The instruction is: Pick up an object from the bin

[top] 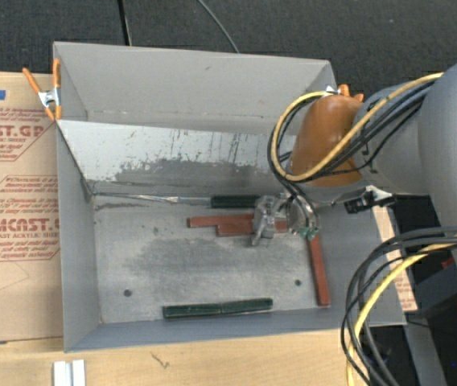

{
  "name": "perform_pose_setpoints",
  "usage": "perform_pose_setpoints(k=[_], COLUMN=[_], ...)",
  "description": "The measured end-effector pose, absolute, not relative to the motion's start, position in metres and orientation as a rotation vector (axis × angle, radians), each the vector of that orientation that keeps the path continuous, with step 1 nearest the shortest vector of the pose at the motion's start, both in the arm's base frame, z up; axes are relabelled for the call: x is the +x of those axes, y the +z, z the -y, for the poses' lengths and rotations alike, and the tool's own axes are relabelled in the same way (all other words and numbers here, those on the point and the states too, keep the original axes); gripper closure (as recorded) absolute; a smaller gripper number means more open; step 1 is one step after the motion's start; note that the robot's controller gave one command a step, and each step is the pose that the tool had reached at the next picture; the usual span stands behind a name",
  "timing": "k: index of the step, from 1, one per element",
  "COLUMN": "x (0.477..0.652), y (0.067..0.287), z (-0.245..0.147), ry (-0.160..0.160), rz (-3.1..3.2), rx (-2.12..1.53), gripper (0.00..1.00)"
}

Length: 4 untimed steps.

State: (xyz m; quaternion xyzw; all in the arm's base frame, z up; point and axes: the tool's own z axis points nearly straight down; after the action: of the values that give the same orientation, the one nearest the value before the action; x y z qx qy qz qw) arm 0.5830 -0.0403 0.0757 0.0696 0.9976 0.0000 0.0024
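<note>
Camera view: the claw (262, 228) sits low on the right end of a red-brown stick (212, 223) in the grey bin (156, 268); open or closed cannot be told. Beyond the claw lies a short dark green stick (232, 202). At the claw's right lies another red-brown stick (319, 272), and nearer the camera a long green one (216, 309).

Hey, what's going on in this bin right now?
The robot arm reaches into the grey bin from the right, its tool down at the right end of the reddish-brown sticks lying mid-bin. Nothing looks lifted yet. A dark green stick lies just behind them, another brown stick by the right wall, and a long dark green stick along the front.
</note>
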Motion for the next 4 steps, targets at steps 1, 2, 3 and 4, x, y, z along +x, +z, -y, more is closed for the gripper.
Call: perform_pose_setpoints(k=[1, 2, 3, 4], x=[0.581, 0.584, 0.584, 0.542], y=[0.074, 0.077, 0.077, 0.076], z=[0.040, 0.040, 0.040, 0.031], ry=[0.000, 0.000, 0.000, 0.000], rz=[-3.134, -3.126, -3.126, -3.140], rx=[0.218, 0.218, 0.218, -0.122], gripper=[0.00, 1.00, 1.00, 0.00])
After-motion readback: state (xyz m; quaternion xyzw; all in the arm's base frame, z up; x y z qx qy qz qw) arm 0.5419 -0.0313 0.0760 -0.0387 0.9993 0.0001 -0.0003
